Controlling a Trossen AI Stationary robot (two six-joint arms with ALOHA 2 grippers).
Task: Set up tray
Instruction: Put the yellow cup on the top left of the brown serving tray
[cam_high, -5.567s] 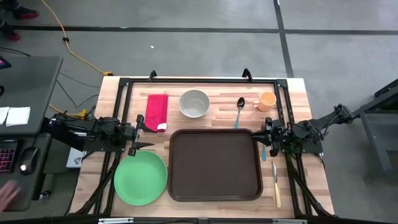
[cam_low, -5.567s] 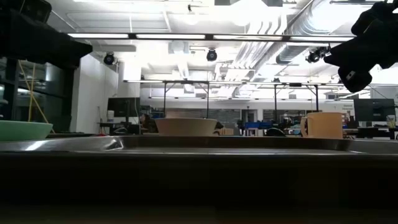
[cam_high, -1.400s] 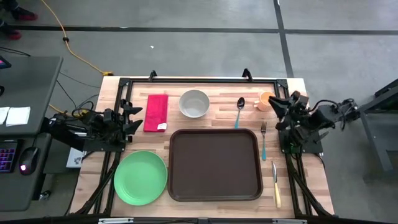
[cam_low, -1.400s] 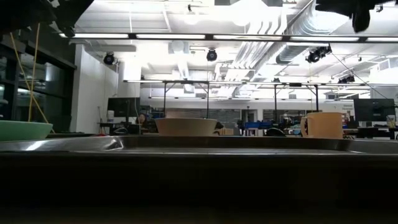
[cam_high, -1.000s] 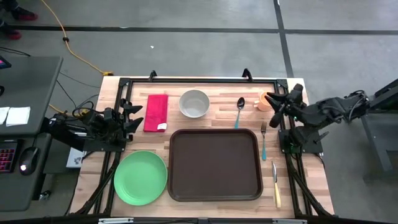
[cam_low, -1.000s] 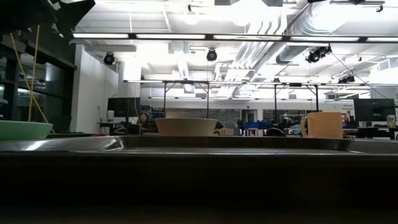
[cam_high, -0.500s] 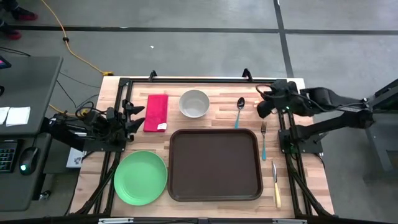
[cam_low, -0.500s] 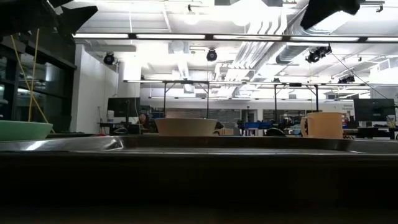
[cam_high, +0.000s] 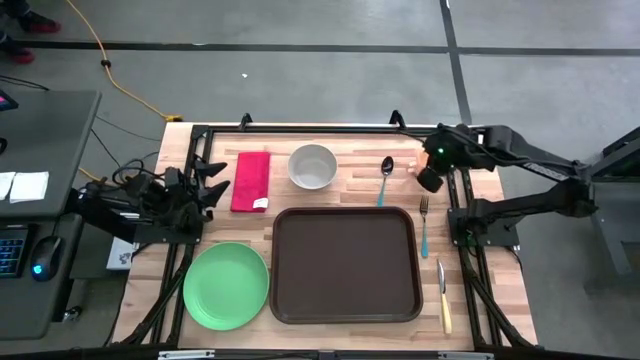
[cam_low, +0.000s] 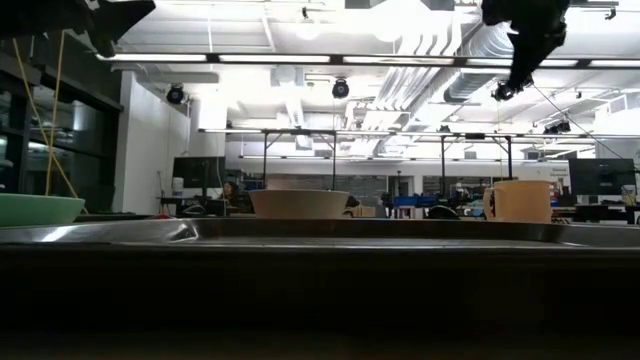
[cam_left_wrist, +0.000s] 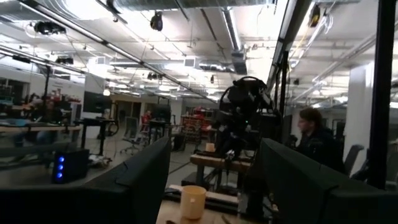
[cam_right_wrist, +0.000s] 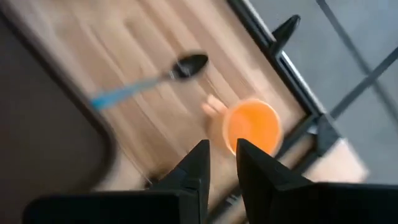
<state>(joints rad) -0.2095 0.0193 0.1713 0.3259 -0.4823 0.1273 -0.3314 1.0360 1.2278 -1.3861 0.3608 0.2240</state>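
The dark brown tray (cam_high: 345, 265) lies on the near middle of the table; its rim (cam_low: 320, 232) crosses the low view. An orange cup (cam_right_wrist: 252, 127) stands near the far right corner, mostly hidden in the high view by my right gripper (cam_high: 432, 168). That gripper hangs above the cup, pointing down, its fingers a narrow gap apart (cam_right_wrist: 221, 165); it also shows high up in the low view (cam_low: 520, 60). My left gripper (cam_high: 215, 178) waits wide open (cam_left_wrist: 214, 186) at the left edge beside the red napkin (cam_high: 252, 180).
A green plate (cam_high: 226, 285) sits left of the tray and a grey bowl (cam_high: 313, 166) beyond it. A spoon (cam_high: 385, 178) lies between bowl and cup. A fork (cam_high: 424, 225) and a knife (cam_high: 443, 295) lie right of the tray. A person (cam_left_wrist: 314, 134) sits beyond the table.
My right arm has swung along the table's right edge toward the far side and come over the orange cup, and the gripper has tipped from nearly level to pointing down. Nothing on the table has moved.
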